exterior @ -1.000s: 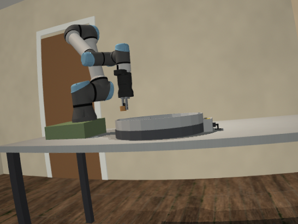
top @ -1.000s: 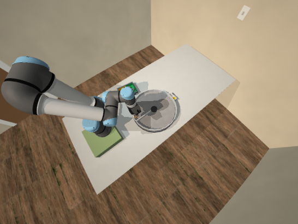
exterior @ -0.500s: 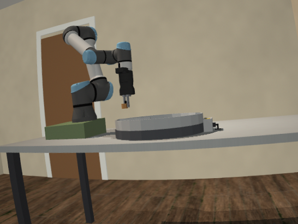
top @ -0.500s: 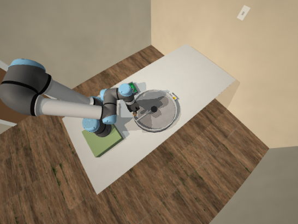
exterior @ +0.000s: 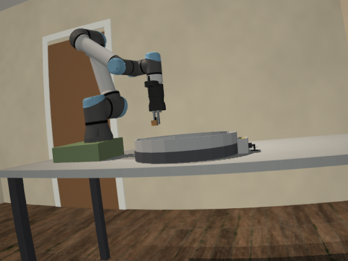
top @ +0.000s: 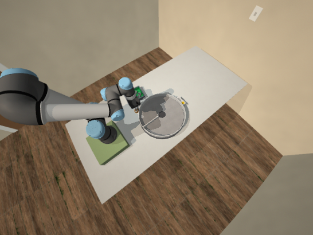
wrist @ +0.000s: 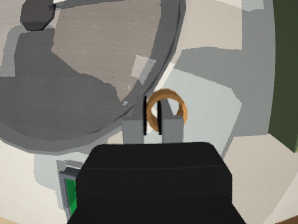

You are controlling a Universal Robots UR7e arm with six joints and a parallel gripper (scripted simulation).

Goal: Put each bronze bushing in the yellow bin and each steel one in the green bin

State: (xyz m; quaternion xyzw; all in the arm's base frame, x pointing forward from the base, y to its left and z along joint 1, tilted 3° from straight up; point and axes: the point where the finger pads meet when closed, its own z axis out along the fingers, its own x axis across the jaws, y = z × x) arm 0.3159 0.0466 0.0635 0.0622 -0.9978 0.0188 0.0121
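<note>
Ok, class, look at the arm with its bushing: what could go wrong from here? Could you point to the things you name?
The gripper (top: 137,109) (exterior: 156,123) (wrist: 152,107) pinches the bronze bushing (top: 136,111) (exterior: 154,123) (wrist: 185,112) by one side of its wall, so it might swivel or slip. It hangs just outside the turntable (top: 175,120) (exterior: 188,146) (wrist: 105,30), so a slip would probably drop it on the table. The green bin (top: 144,90) (wrist: 63,182) is close by; releasing over it would be a wrong sort.

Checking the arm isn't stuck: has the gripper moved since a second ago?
Yes. In the top view, the gripper has moved up the picture, closer to the green bin.
</note>
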